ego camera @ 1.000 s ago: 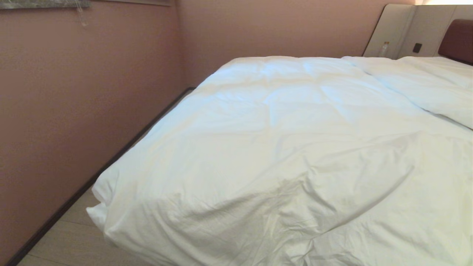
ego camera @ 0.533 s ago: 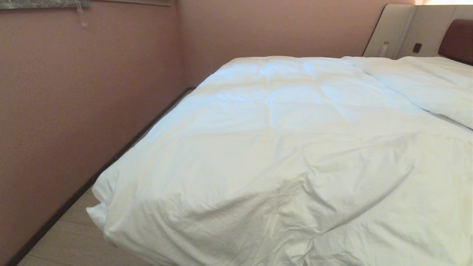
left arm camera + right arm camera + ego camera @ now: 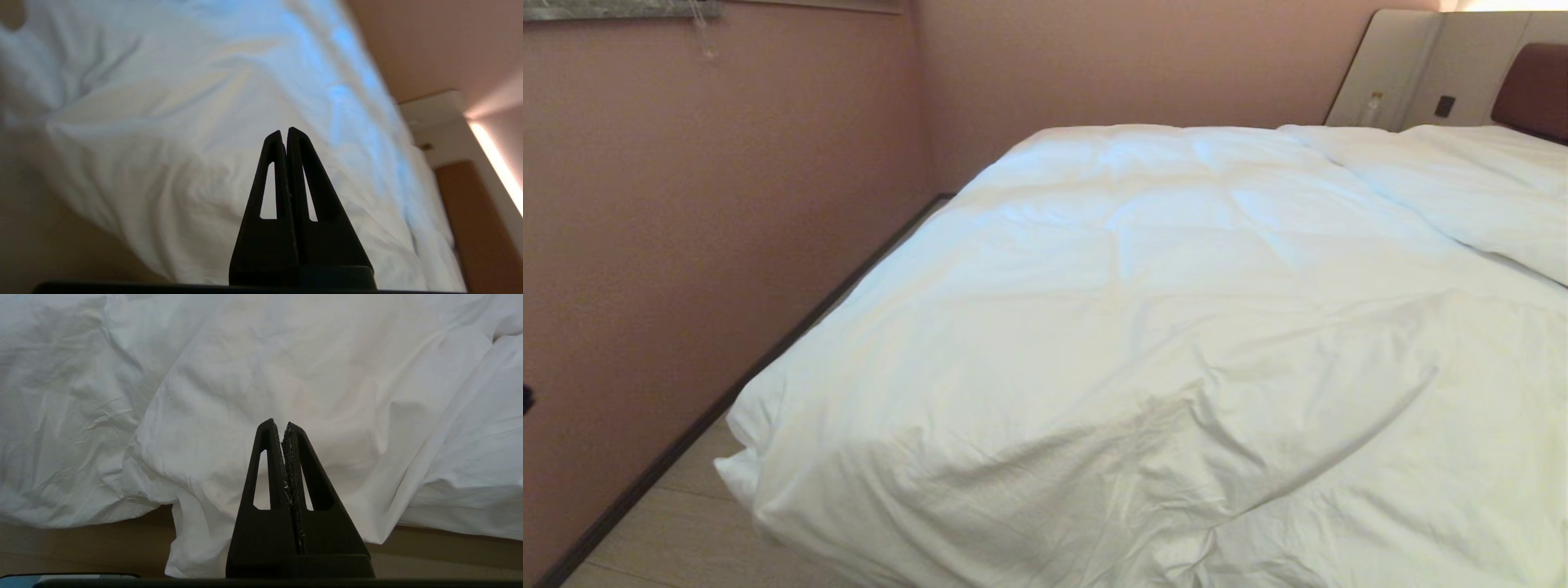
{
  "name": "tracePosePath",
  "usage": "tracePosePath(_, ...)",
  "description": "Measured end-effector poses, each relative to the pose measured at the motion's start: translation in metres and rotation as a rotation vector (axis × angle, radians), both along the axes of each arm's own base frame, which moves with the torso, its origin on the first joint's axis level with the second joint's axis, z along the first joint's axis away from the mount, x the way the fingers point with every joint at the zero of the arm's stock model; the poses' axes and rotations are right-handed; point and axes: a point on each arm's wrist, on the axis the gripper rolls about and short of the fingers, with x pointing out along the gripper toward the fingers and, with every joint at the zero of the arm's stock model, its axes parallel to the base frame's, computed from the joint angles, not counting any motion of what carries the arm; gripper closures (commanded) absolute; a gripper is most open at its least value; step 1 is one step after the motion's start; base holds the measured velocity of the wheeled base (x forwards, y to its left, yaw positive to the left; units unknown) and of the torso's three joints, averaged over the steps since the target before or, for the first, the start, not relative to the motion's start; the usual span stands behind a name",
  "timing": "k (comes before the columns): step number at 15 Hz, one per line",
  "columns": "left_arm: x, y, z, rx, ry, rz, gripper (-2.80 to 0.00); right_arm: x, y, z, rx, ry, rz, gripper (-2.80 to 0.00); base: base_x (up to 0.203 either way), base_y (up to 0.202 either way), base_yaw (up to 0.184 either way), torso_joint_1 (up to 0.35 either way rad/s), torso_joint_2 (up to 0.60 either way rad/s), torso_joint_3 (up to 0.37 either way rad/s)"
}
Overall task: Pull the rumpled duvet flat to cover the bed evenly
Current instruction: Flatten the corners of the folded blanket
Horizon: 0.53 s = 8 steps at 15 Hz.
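In the head view the duvet (image 3: 1143,351) lies rumpled over the bed (image 3: 1531,90), reaching from the foot corner nearest the camera back to the pillows (image 3: 1462,180) by the brown headboard; its near corner hangs off the bed's left foot corner toward the floor (image 3: 678,523), with a deep crease running across the lower part. A pink wall (image 3: 719,204) runs along the bed's left side, and a small bottle (image 3: 1372,108) stands by the beige panel at the head end. A small dark shape (image 3: 526,398) shows at the picture's left edge, beside the wall; it was not there in the two earlier head pictures, while the duvet and the whole scene look the same as before. The shape belongs to my left gripper. In the left wrist view the left gripper (image 3: 284,131) has its fingers (image 3: 273,179) pressed together with nothing between them; they point at the duvet's draped side from off the bed, apart from the cloth, with the headboard and a lit strip visible beyond. In the right wrist view the right gripper (image 3: 280,424) also has its fingers (image 3: 267,473) clenched on nothing; the duvet's hanging edge lies straight ahead of the tips, drooping to the floor below the bed's foot edge, and the fingers do not touch it.
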Motion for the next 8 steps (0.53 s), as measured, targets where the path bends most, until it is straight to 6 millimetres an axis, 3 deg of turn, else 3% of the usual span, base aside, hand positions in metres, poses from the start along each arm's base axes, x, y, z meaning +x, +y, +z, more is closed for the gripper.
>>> tracePosePath(2, 0.058, 0.009, -0.004, -0.048, 0.172, 0.057, 0.00, 0.000, 0.000, 0.000, 0.000, 0.000, 0.000, 0.00, 0.000, 0.000, 0.000, 0.000, 0.00, 0.000)
tracePosePath(4, 0.114, 0.033, -0.023, -0.123, 0.335, 0.120, 0.00, 0.000, 0.000, 0.000, 0.000, 0.000, 0.000, 0.00, 0.000, 0.000, 0.000, 0.000, 0.00, 0.000)
tracePosePath(6, 0.150, 0.062, -0.044, -0.241, 0.432, 0.116, 0.00, 0.000, 0.000, 0.000, 0.000, 0.000, 0.000, 0.00, 0.000, 0.000, 0.000, 0.000, 0.00, 0.000)
tracePosePath(8, 0.175, 0.080, -0.068, -0.363, 0.519, 0.068, 0.00, 0.000, 0.000, 0.000, 0.000, 0.000, 0.000, 0.00, 0.000, 0.000, 0.000, 0.000, 0.00, 0.000)
